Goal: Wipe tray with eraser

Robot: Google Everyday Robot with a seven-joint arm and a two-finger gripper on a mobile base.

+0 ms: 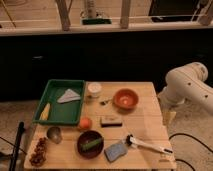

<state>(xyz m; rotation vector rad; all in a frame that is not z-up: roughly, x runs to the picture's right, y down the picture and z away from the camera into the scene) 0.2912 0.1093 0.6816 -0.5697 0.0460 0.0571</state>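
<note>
The green tray point(54, 117) lies at the table's back left. Inside it are a grey triangular cloth point(68, 95) and a yellow item point(45, 112). The eraser point(111, 120), a small block with a light top, lies on the wooden table right of the tray, near the middle. My white arm point(189, 85) reaches in from the right. My gripper point(169, 116) hangs just off the table's right edge, well away from the eraser and the tray, with nothing seen in it.
An orange bowl point(125, 98) and a white cup point(94, 89) stand at the back. An orange fruit point(85, 123), a dark bowl point(90, 144), a blue-grey sponge point(116, 151), a white-handled brush point(148, 145), a metal cup point(54, 134) and brown snacks point(39, 151) fill the front.
</note>
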